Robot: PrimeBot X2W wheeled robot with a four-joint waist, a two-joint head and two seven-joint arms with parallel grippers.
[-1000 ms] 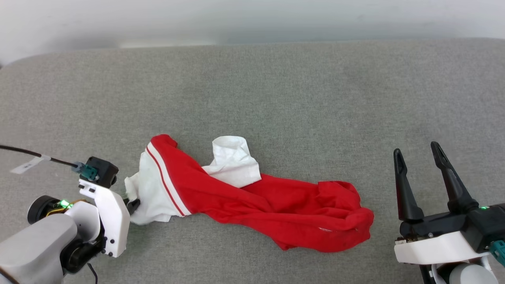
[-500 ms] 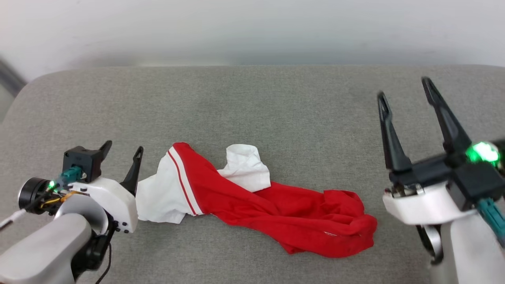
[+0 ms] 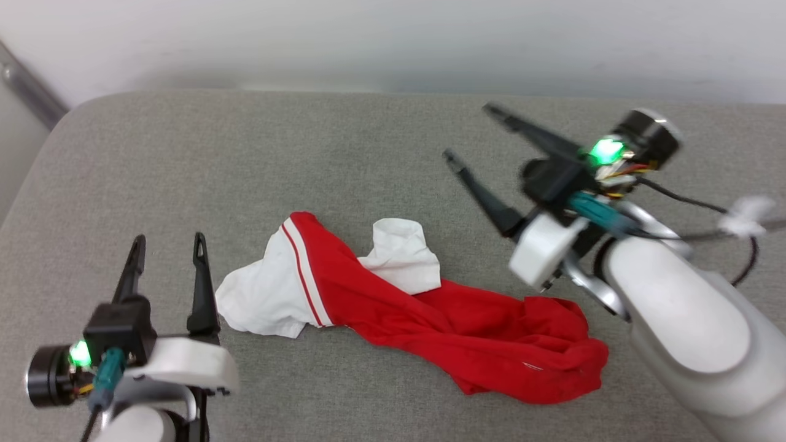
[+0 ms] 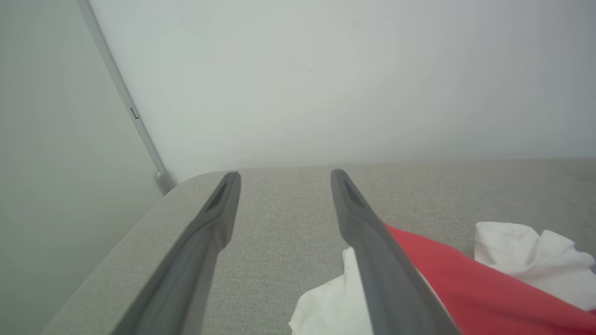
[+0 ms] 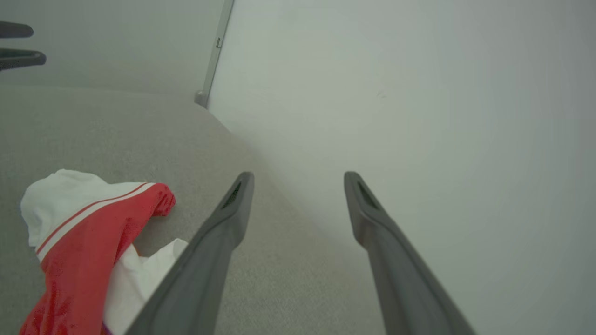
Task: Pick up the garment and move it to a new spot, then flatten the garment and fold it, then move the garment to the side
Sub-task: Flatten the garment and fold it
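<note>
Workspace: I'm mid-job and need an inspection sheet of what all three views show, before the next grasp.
Surface: grey fabric surface, flat, no stains seen.
Job's things: garment lies crumpled in a long bunch, unfolded; white sleeve at the robot's left end, red bulk at the right; lettering hidden.
Clutter: nothing seen.
Grippers: left gripper open, empty, beside the white sleeve; right gripper open, empty, beyond the red end.
Cables: black cable with a white tag loops off the right wrist, clear of the garment.
Surroundings: pale wall behind; metal strip at the far-left corner.
</note>
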